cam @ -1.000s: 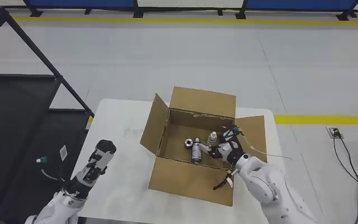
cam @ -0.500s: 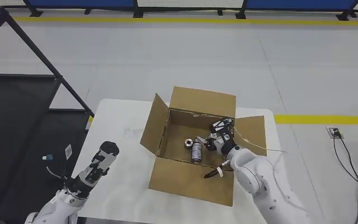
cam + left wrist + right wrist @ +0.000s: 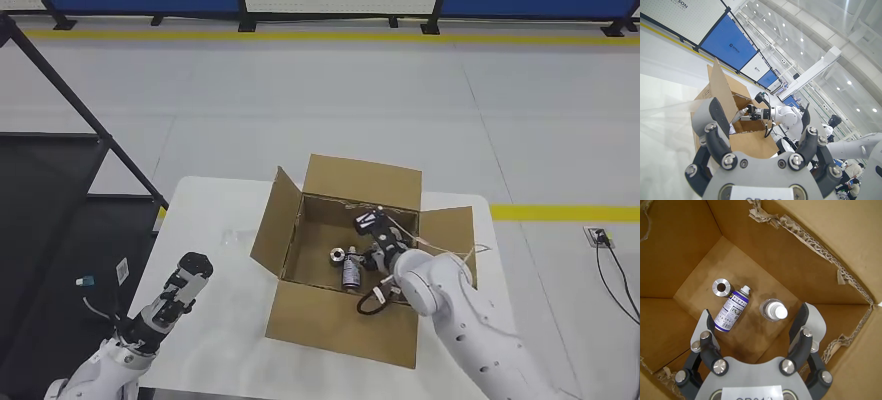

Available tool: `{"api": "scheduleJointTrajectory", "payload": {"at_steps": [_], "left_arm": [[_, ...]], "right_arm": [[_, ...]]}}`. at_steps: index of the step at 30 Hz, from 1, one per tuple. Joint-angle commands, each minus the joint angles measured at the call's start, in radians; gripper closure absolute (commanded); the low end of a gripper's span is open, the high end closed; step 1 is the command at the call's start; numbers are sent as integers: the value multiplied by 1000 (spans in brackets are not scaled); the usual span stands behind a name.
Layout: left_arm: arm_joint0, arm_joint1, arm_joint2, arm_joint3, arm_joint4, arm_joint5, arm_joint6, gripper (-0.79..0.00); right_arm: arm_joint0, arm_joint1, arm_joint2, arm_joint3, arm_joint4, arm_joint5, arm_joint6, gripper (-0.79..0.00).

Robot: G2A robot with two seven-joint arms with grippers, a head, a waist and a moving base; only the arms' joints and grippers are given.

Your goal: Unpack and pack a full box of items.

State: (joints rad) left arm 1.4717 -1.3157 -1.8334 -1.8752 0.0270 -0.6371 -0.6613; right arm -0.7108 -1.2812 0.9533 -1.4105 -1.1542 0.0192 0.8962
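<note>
Right wrist view showed the right end effector, jaws apart, above an upright bottle in the box, with a spray can lying beside a metal cylinder. The left end effector, also spread, hung over the tabletop.

The top view looks down from above on the table and open box. The right wrist view looks straight into the box from close by. The left wrist view, low and farther off, faces its outside; all three share the box
</note>
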Motion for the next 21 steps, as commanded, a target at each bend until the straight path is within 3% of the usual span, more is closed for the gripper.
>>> {"api": "scheduleJointTrajectory", "payload": {"at_steps": [1, 3, 10, 11, 16, 21], "left_arm": [[0, 0, 0, 0, 0, 0, 0, -785], [0, 0, 0, 0, 0, 0, 0, -785], [0, 0, 0, 0, 0, 0, 0, -785], [0, 0, 0, 0, 0, 0, 0, -785], [0, 0, 0, 0, 0, 0, 0, -785], [0, 0, 0, 0, 0, 0, 0, -785]], "right_arm": [[30, -9, -14, 38, 1, 16, 24, -763], [56, -18, -25, 75, 16, 27, 47, -391], [121, -42, -36, 187, 100, 24, 104, -166], [127, -44, -39, 196, 103, 21, 110, -3], [120, -46, -22, 170, 98, 48, 83, 0], [0, -16, 69, -51, 27, 93, 43, 0]]}}
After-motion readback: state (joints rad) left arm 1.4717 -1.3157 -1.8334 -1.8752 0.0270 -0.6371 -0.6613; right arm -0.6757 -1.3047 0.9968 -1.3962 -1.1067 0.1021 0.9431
